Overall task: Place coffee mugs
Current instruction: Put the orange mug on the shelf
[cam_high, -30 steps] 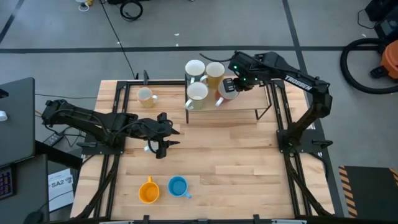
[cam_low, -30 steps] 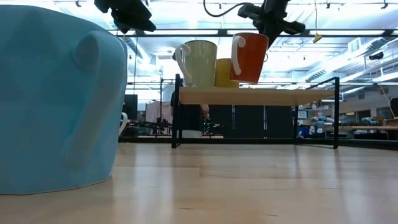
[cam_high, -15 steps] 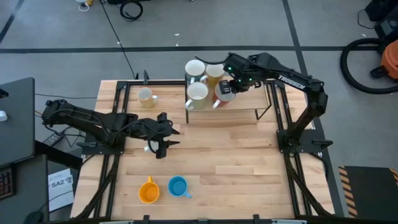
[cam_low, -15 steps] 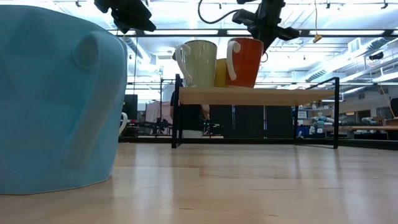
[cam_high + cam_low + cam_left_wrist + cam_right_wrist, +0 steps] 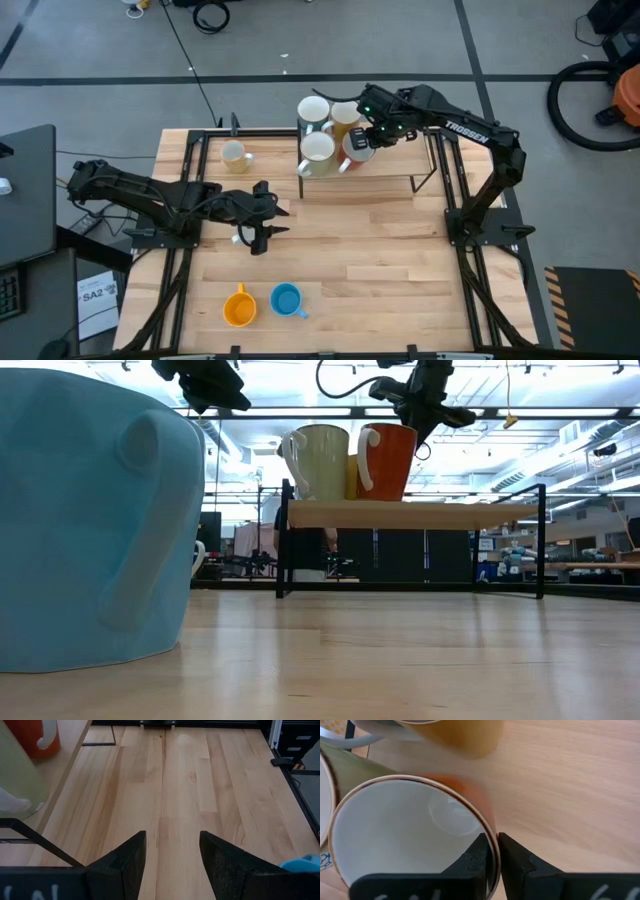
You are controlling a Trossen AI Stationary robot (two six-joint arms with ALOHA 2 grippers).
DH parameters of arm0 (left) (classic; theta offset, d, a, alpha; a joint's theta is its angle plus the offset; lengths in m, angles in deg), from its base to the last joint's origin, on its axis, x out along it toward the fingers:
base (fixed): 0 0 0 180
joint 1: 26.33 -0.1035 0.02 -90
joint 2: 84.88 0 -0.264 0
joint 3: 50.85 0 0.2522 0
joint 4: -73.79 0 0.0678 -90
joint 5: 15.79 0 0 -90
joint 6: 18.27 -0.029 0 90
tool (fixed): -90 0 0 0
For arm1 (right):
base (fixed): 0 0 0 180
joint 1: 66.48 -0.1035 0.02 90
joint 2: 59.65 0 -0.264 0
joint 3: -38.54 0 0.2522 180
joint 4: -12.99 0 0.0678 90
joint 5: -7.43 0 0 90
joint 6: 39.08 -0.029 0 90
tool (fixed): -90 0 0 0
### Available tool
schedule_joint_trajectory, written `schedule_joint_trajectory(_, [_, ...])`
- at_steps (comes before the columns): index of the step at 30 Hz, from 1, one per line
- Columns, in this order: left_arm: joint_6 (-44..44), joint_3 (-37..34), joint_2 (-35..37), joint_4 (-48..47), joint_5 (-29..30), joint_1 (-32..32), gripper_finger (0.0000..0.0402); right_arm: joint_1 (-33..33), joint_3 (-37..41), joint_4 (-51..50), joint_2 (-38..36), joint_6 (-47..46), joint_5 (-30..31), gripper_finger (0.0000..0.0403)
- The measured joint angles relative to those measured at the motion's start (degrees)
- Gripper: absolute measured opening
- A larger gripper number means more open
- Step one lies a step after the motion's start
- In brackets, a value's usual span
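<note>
Wooden shelf (image 5: 410,513) now bears the reddish mug (image 5: 387,460), upright, directly under the right end effector (image 5: 371,135), which pinches its rim. Left end effector (image 5: 262,232) hangs released over the worktop (image 5: 380,260), farther off.

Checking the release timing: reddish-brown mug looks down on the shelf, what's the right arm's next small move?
Probably open the right gripper and lift clear: its fingers pinch the rim of the reddish-brown ceramic mug, which sits level on the raised wooden shelf beside the cream mug.
</note>
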Motion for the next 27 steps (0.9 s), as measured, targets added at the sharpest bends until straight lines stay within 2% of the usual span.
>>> schedule_joint_trajectory(7, [0.0,0.0,0.0,0.0,0.0,0.0,0.0192,0.0,0.0,0.4,0.0,0.0,0.0,0.0057])
schedule_joint_trajectory(27, [0.0,0.0,0.0,0.0,0.0,0.0,0.0192,0.0,0.0,2.1,0.0,0.0,0.0,0.006])
